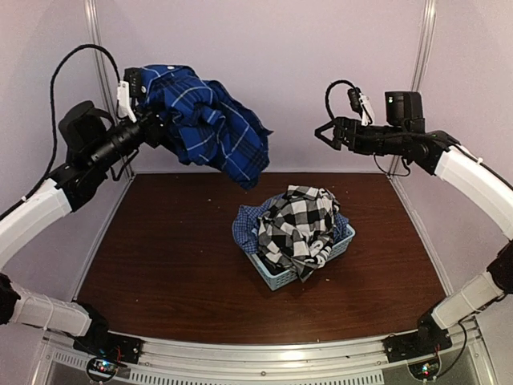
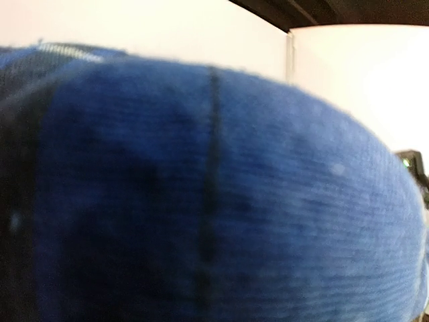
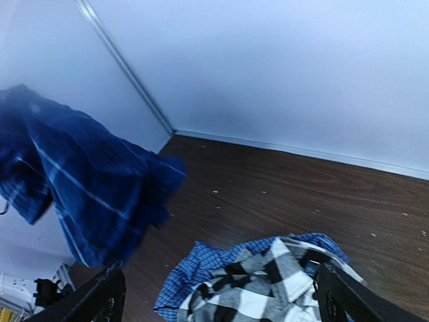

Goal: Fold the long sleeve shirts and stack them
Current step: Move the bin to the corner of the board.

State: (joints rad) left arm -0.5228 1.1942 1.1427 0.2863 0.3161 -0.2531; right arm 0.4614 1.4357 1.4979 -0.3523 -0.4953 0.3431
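Mostly hidden in cloth and clenched on the blue plaid shirt hanging high up-left of the basket, left gripper, its wrist view mostly blurred blue; spread and empty up-right of the basket, right gripper; heaped in the basket, checked shirt, with brown table showing all round.

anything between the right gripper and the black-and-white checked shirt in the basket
Nothing visible. The open right gripper is up and right of the black-and-white checked shirt, which lies topmost in the pale plastic mesh basket. The royal-blue plaid shirt hangs off to the left.
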